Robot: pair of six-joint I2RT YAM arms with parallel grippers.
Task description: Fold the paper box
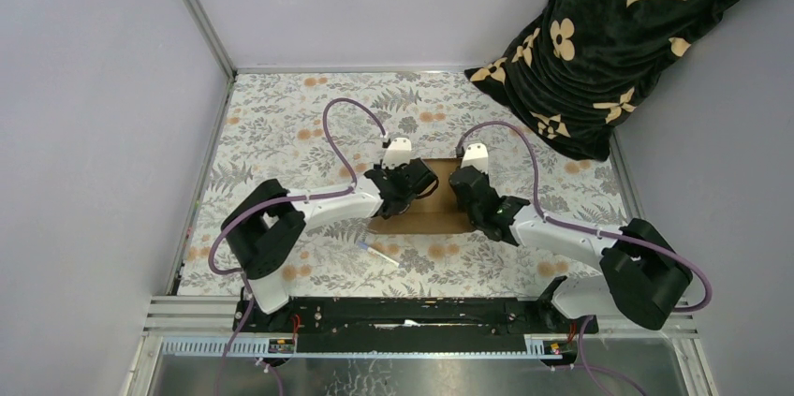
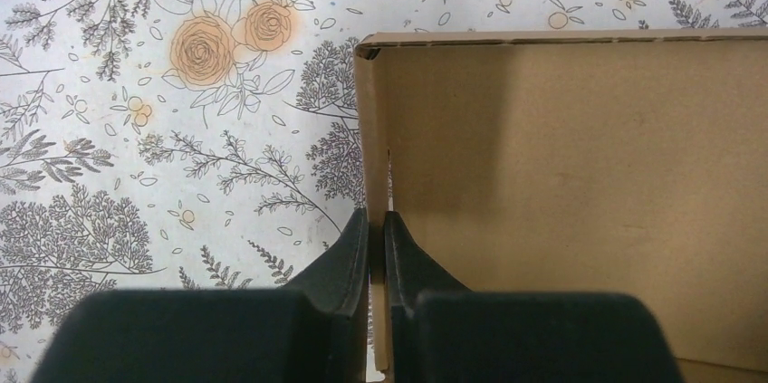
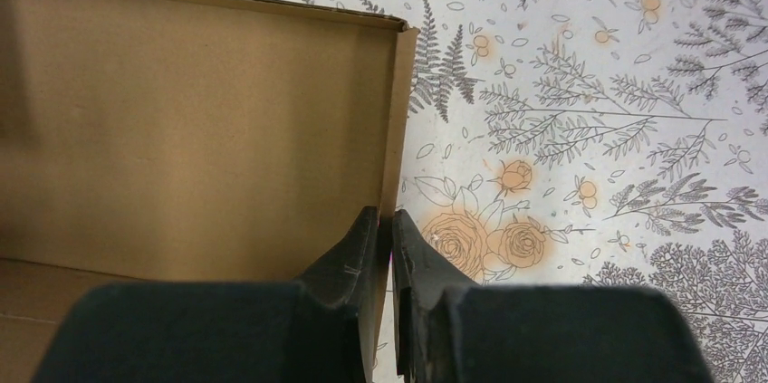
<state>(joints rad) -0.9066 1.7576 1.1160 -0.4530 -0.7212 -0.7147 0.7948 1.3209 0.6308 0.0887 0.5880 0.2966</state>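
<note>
The paper box (image 1: 433, 212) is plain brown cardboard, lying mid-table between both arms with its side walls raised. My left gripper (image 1: 409, 178) is shut on the box's left side wall; in the left wrist view the gripper (image 2: 377, 217) pinches that upright wall (image 2: 373, 129) edge-on, with the box's inside (image 2: 580, 184) to the right. My right gripper (image 1: 465, 183) is shut on the right side wall; in the right wrist view the gripper (image 3: 385, 215) clamps that wall (image 3: 398, 111), with the box's inside (image 3: 199, 129) to the left.
A small white pen-like stick (image 1: 377, 253) lies on the floral tablecloth (image 1: 281, 124) just in front of the box. A black blanket with tan flower marks (image 1: 618, 40) is heaped at the back right. Grey walls (image 1: 94, 87) close the left and back.
</note>
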